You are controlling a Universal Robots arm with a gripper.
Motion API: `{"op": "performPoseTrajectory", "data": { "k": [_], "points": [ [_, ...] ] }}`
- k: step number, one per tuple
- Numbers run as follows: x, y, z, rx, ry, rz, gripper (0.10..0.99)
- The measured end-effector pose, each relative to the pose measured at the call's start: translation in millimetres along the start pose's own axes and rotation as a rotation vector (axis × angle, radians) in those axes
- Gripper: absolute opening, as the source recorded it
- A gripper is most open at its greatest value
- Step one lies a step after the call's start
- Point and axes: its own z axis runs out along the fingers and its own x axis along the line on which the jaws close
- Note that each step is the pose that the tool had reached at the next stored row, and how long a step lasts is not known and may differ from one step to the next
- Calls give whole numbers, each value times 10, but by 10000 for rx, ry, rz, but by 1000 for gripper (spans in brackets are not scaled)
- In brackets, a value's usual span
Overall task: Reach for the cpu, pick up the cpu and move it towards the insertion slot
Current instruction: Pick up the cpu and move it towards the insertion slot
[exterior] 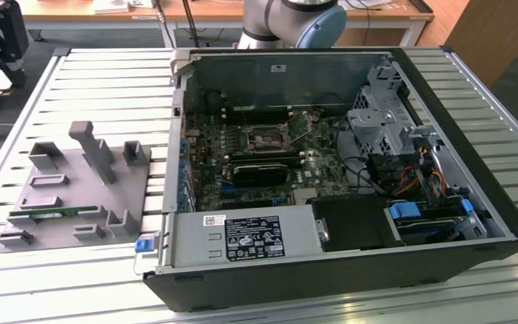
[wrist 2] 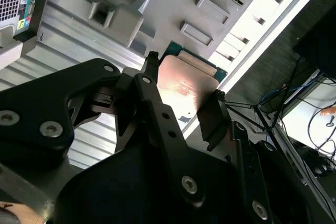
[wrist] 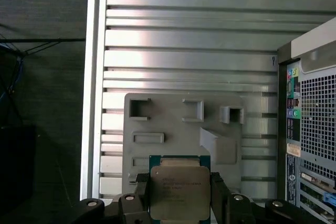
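Between the two dark fingers of the gripper sits the cpu, clamped by opposite edges with its silver top facing the first wrist view. In the second wrist view the gripper pinches the same chip from both sides. Beyond the cpu the grey tray lies on the slatted metal desk. In the exterior view this tray is at the middle left of the frame. The insertion slot lies upper centre, inside the open computer case, well apart from the tray.
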Motion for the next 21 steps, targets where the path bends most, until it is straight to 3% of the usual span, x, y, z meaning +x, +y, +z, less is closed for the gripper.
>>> {"op": "performPoseTrajectory", "data": {
  "k": [10, 21],
  "points": [
    [-225, -2, -1, -1, 3, 0, 545],
    [-545, -5, -3, 0, 9, 1, 545]
  ]
}}
